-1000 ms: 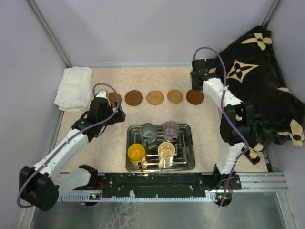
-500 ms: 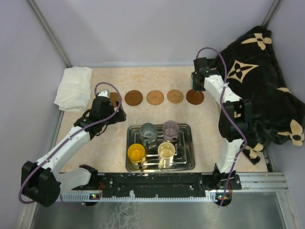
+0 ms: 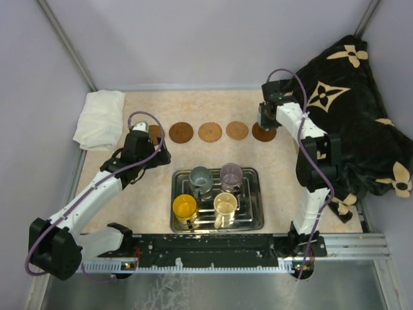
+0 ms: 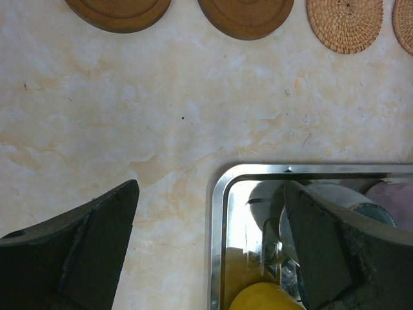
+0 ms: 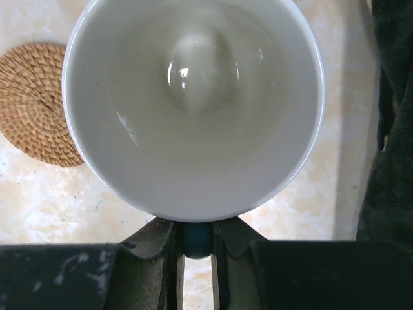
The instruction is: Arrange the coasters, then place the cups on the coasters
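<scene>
Now, right gripper [image 5: 195,248]: its fingers [image 5: 153,240] pinch the handle [image 5: 195,237] of the cup [image 5: 193,97], with only a narrow gap and nothing else between them.
Inside: we look straight down into it; it is pale and empty.
Axis: the long axis runs vertical, mouth up to the wrist camera and base down. The handle points back at the gripper.
Place: from above, it is over the rightmost coaster [image 3: 264,135], at the end of the row. It is still hovering, not resting.
Neighbour: a woven coaster [image 5: 35,106] lies just beside.
Risk one: we judge that a hold on the handle alone lets the cup swing or tilt, so it may land on an edge.
Risk two: the cup hides its own coaster, so it may settle off-centre or push the disc out of line.
Other side: the left gripper [image 4: 210,194] has its fingers spread wide and empty above the tray [image 4: 322,169] corner. Lowering there could strike the rim.
</scene>
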`<state>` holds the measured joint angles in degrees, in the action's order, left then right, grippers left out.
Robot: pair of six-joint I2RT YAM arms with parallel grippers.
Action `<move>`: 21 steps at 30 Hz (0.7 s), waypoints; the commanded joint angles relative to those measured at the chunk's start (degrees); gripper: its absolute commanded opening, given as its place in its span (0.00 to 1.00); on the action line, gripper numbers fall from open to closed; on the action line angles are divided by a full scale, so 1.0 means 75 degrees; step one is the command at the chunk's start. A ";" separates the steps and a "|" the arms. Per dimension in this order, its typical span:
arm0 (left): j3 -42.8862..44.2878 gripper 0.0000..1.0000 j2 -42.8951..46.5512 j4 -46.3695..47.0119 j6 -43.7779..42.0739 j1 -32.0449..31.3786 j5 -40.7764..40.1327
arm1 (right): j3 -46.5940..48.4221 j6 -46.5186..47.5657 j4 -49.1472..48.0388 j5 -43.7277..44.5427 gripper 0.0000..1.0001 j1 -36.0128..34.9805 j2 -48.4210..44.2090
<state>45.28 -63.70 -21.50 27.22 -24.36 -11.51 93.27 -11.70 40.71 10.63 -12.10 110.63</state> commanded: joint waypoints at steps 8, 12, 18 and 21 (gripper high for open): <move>0.0184 1.00 0.0053 -0.0087 0.0127 -0.0025 0.0064 | -0.0159 -0.0086 -0.0267 -0.0047 0.00 0.0011 -0.0430; 0.0173 1.00 0.0068 -0.0100 0.0121 -0.0015 0.0058 | -0.0190 -0.0092 -0.0294 -0.0091 0.00 0.0009 -0.0430; 0.0168 1.00 0.0044 -0.0110 0.0133 -0.0020 0.0067 | -0.0210 -0.0092 -0.0306 -0.0111 0.00 0.0014 -0.0400; 0.0170 1.00 0.0044 -0.0110 0.0138 -0.0021 0.0064 | -0.0307 -0.0092 -0.0401 -0.0091 0.00 0.0008 -0.0429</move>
<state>45.28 -63.70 -22.04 27.66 -24.36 -11.29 90.72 -12.21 41.63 9.65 -12.10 110.63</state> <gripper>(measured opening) 0.997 0.161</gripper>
